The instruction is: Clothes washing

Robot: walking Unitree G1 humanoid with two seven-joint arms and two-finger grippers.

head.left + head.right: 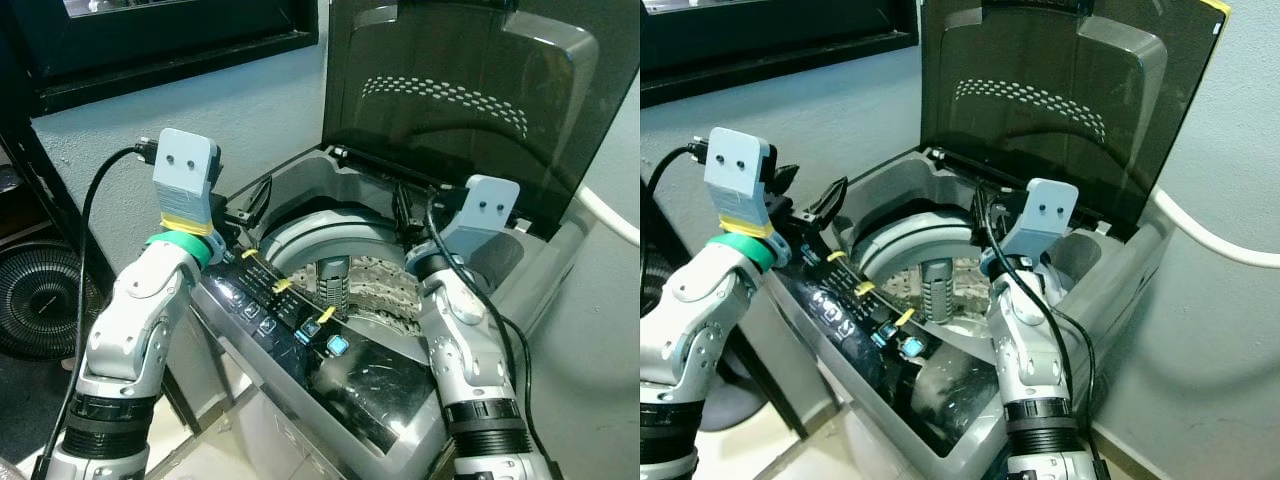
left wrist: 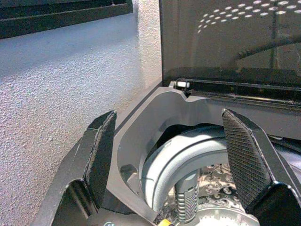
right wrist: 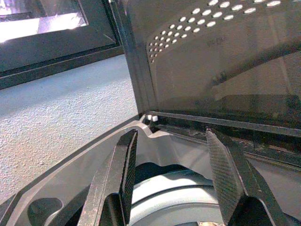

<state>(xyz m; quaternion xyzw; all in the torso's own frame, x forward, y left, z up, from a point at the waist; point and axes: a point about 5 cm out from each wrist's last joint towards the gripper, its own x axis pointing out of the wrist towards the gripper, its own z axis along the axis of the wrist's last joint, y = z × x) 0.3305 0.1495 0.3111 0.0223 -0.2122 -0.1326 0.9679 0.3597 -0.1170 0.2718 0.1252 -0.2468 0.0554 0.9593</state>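
From the left eye, a grey top-loading washing machine (image 1: pixel 300 200) stands against a pale textured wall (image 1: pixel 130 120), its dark smoked lid (image 1: pixel 450 90) raised upright at the back. Inside, the perforated metal drum (image 1: pixel 375 290) shows a ribbed grey centre post (image 1: pixel 333 283); I can see no laundry in the part of the drum that shows. The glossy black control panel (image 1: pixel 330 350) runs along the front edge, with yellow tags stuck on it. Both silver arms reach over the machine, the left by the near-left corner, the right over the drum's right side. A black floor fan (image 1: pixel 35 300) sits low on the left.

The right eye shows the same, plus a white hose (image 1: pixel 1210 240) curving along the wall at right.

In the left wrist view, the left gripper (image 2: pixel 176 155) has its two black fingers spread wide, holding nothing, poised above the drum's rim.

In the right wrist view, the right gripper (image 3: pixel 169 174) is likewise spread apart and empty, pointing toward the lid's hinge.
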